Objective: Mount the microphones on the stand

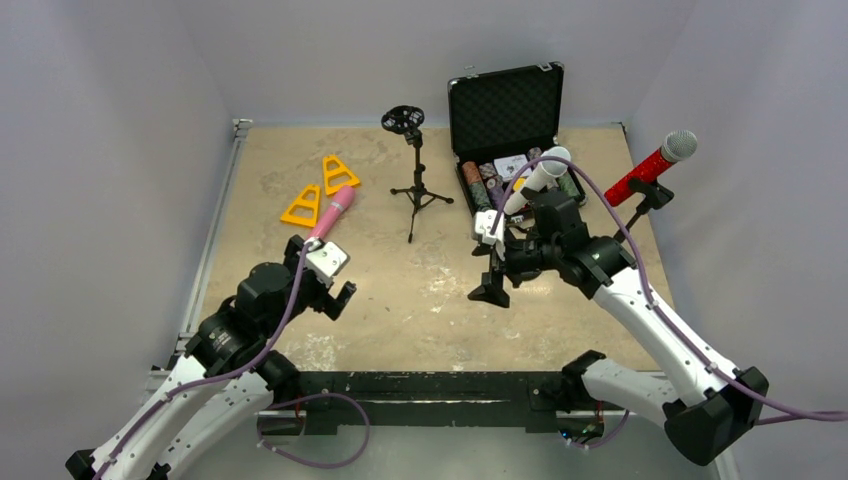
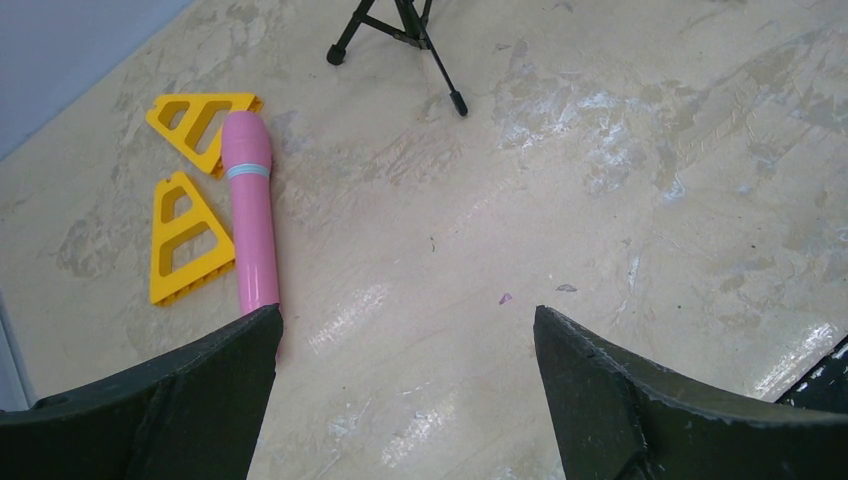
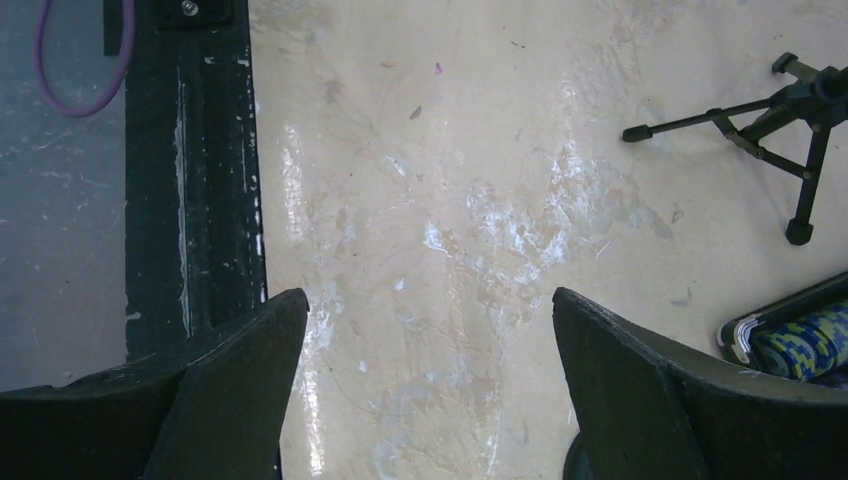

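Note:
The pink microphone (image 1: 334, 208) lies flat on the table beside two yellow triangles; in the left wrist view (image 2: 250, 210) its near end reaches my left fingertip. The glittery red microphone (image 1: 654, 164) sits tilted in a stand clip at the far right. The white microphone (image 1: 538, 177) stands tilted behind my right arm, its lower end hidden. A small black tripod stand (image 1: 414, 178) with an empty round clip stands at the centre back. My left gripper (image 1: 338, 297) (image 2: 407, 312) is open and empty. My right gripper (image 1: 503, 280) (image 3: 430, 295) is open and empty, pointing down at bare table.
An open black case (image 1: 505, 105) holding poker chips stands at the back right; its corner shows in the right wrist view (image 3: 795, 340). Yellow triangles (image 1: 322, 188) (image 2: 190, 180) lie left. The black base rail (image 3: 190, 170) runs along the near edge. Walls close three sides.

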`<state>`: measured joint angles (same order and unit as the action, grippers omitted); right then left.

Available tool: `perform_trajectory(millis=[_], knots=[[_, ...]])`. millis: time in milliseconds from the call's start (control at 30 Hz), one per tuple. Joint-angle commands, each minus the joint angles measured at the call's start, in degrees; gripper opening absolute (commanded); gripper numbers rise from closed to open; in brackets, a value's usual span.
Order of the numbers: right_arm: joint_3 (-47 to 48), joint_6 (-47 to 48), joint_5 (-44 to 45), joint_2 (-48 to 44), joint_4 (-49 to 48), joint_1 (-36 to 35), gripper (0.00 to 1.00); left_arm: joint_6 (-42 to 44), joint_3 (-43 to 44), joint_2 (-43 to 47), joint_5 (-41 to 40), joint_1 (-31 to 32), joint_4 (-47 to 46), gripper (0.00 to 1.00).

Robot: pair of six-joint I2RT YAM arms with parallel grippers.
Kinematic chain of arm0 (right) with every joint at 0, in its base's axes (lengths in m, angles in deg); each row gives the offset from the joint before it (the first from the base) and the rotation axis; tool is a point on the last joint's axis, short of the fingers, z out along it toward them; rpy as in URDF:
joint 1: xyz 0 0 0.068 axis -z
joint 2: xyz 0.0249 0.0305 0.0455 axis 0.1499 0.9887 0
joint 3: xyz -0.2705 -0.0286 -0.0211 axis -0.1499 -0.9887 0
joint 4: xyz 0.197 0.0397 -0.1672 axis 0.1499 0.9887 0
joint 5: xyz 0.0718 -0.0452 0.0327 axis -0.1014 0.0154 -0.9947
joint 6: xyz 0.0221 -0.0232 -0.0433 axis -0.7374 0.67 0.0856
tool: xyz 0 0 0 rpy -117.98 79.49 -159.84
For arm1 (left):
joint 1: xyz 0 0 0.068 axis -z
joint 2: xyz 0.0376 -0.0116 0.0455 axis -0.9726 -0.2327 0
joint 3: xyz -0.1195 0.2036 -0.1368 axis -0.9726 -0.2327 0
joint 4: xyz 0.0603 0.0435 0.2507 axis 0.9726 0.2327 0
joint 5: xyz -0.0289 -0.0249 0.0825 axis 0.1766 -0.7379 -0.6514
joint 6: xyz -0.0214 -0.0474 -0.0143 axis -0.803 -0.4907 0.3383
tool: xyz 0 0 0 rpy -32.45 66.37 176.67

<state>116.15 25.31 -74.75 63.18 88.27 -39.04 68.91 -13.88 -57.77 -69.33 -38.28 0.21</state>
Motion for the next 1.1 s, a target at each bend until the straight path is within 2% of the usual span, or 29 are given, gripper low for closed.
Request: perform_trajectory(millis=[0,200,533,700,867,1067], knots=[[1.58,0.57,-4.48,0.73,-0.92,1.12,0.96,-1.54,0.69,-0.47,0.71,-0.33,-2.4,0.99],[-4.63,4.34,-7.66,1.18,-3.82,4.54,0.96,-2.61,1.06,-0.94,0.49,-0.47,-2.53,0.99],[-7.02,6.35,-10.23,-1.58,-4.22,8.78,0.96,-8.8,1.89,-0.98,1.61,-0.97,-4.67,0.99],[-7.15,6.92,-10.66,-2.08,-3.88,9.12,0.96,-19.68,1.89,-1.3,3.86,-0.98,-8.27,0.99],[-7.41,7.38,-11.68,-2.7,-3.63,9.32,0.96,-32.39,-1.39,-1.53,4.6,-0.98,-16.05,0.99],[-7.59,7.82,-12.21,-3.03,-3.43,9.49,0.96,-35.31,-2.81,-4.32,3.49,-0.91,-21.72,0.99]])
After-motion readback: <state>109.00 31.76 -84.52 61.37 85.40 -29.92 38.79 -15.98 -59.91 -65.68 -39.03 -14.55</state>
